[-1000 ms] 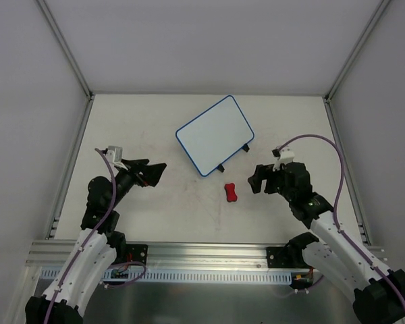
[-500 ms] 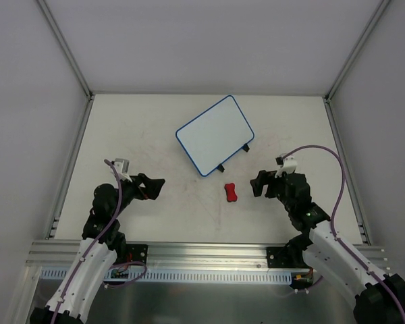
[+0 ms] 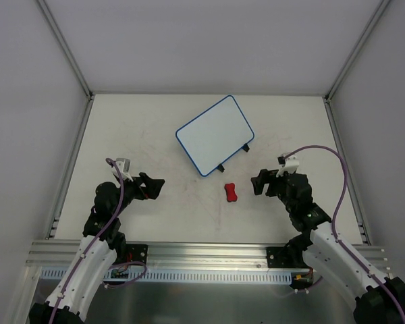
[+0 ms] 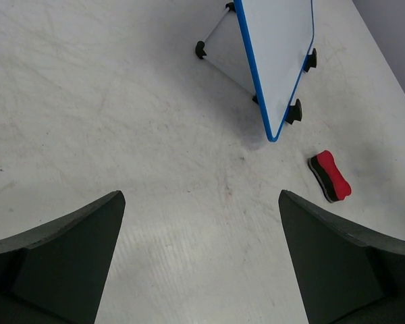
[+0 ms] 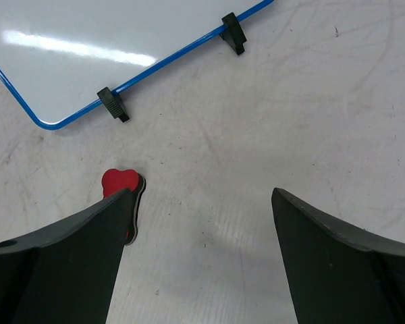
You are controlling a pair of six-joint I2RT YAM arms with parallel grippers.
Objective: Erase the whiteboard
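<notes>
The whiteboard (image 3: 214, 133) stands propped at a slant at the table's middle back, white with a blue rim and black feet; its face looks blank. It also shows in the left wrist view (image 4: 277, 54) and the right wrist view (image 5: 115, 47). A small red bone-shaped eraser (image 3: 231, 192) lies in front of it, also in the left wrist view (image 4: 329, 175) and the right wrist view (image 5: 119, 181), partly behind my right finger. My left gripper (image 3: 155, 186) is open and empty, left of the eraser. My right gripper (image 3: 256, 182) is open and empty, right of the eraser.
The table (image 3: 148, 121) is off-white with faint smudges. Metal frame posts (image 3: 71, 61) and side rails (image 3: 344, 155) border it, with white walls behind. An aluminium rail (image 3: 202, 253) runs along the near edge by the arm bases.
The left arm has drawn back toward its base and lowered. The right gripper has hardly moved. The whiteboard and the eraser have not moved.
</notes>
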